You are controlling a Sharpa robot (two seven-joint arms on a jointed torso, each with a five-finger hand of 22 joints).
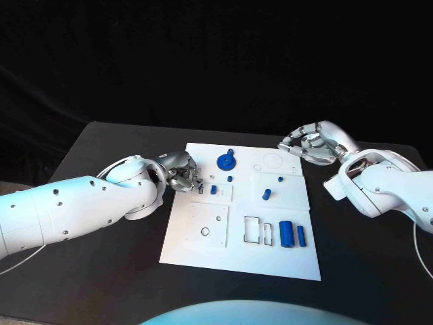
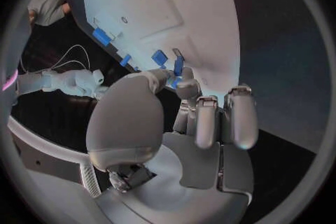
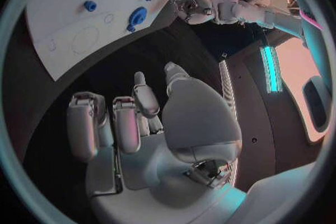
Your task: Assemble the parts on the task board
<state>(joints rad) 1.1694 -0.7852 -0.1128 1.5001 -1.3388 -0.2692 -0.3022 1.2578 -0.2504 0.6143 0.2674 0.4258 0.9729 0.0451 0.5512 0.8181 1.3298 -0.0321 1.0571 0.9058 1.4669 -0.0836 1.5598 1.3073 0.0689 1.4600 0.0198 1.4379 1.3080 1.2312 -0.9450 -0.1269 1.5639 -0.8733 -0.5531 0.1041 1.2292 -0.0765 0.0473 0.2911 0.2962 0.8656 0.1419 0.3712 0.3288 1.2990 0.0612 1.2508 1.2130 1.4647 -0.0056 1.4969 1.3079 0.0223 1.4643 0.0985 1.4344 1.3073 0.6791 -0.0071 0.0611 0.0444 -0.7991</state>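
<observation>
The white task board (image 1: 207,247) lies in the middle of the black table. My left hand (image 1: 180,172) sits at the board's left edge. Its thumb and a finger pinch a small blue part (image 2: 175,75) just over the board (image 2: 168,5). On the board are a blue gear-like disc (image 1: 226,161), a short blue piece (image 1: 266,194) and two blue cylinders (image 1: 286,233) near the front right. My right hand (image 1: 312,143) hovers off the board's far right corner, its fingers curled in with nothing in them. From the right wrist, that hand (image 3: 140,117) is well away from the disc (image 3: 137,14).
Small blue pegs (image 1: 230,179) stand near the board's middle. Rectangular outlines (image 1: 256,230) and a round hole (image 1: 205,231) mark the board's front half. Black table (image 1: 99,271) surrounds the board on every side, and a dark curtain hangs behind.
</observation>
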